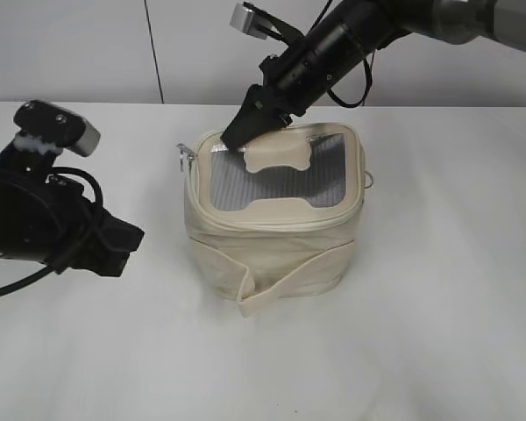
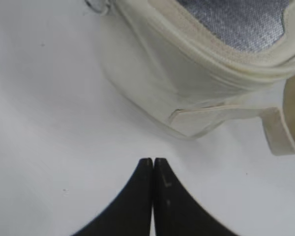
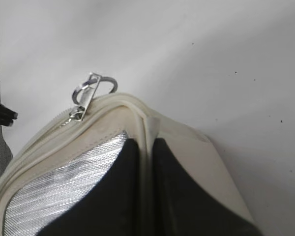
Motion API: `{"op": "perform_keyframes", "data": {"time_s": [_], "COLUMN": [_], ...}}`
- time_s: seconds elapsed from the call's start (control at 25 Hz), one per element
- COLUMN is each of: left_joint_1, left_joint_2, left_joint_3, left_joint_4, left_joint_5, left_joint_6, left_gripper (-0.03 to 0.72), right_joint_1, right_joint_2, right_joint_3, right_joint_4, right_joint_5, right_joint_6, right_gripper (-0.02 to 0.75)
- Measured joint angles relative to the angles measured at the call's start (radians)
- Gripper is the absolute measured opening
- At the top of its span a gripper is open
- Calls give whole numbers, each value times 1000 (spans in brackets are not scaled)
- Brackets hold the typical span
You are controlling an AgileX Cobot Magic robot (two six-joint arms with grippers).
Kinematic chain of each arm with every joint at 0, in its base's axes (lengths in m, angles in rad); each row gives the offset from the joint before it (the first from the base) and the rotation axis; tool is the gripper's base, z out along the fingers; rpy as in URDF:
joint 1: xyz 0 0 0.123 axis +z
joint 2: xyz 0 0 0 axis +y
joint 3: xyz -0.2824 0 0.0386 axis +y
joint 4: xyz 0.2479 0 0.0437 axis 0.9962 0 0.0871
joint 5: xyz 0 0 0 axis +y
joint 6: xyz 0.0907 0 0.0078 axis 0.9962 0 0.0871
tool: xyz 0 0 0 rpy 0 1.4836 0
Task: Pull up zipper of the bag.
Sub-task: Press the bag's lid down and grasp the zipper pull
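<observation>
The cream bag (image 1: 276,246) stands upright mid-table, its grey mesh lid (image 1: 237,180) facing up. The zipper (image 1: 272,217) runs round the lid edge. One silver pull (image 1: 187,158) hangs at the back left corner and a second one (image 1: 369,181) hangs on the right side. My right gripper (image 1: 237,140) is shut, pinching a fold of the bag's lid edge (image 3: 148,129) near that corner. The ringed pull (image 3: 88,93) lies just beyond its tips (image 3: 146,142). My left gripper (image 2: 153,160) is shut and empty, low over the table left of the bag (image 2: 152,83).
The bag's wide strap (image 1: 272,285) wraps the front and its loose end (image 2: 280,132) droops onto the white table (image 1: 438,333). A grey wall (image 1: 88,44) lies behind. The left arm's body (image 1: 35,219) sits at the left edge.
</observation>
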State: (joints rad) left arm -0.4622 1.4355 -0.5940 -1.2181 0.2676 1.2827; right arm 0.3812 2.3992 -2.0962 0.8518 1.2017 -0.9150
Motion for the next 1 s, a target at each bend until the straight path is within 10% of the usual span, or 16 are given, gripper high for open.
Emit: {"op": "perform_keyframes", "data": {"time_s": [0.2,0.44,1.0], "left_joint_1": [0,0,2], "left_joint_2": [-17,67,274], "left_joint_3": [-1,-140,-364], "left_joint_4": [20,96,141], "left_joint_5": [-123,-158,-64], "left_joint_6": [-3,-3,31], "left_gripper": [50,463,447], "right_joint_1": [0,0,0], "right_joint_2": [0,0,0], "right_joint_3": [-1,-2,-2], "right_joint_4": [0,0,-4], "right_joint_5": [0,0,0], "right_joint_6": [1,1,3], "right_gripper": [62,62,62]}}
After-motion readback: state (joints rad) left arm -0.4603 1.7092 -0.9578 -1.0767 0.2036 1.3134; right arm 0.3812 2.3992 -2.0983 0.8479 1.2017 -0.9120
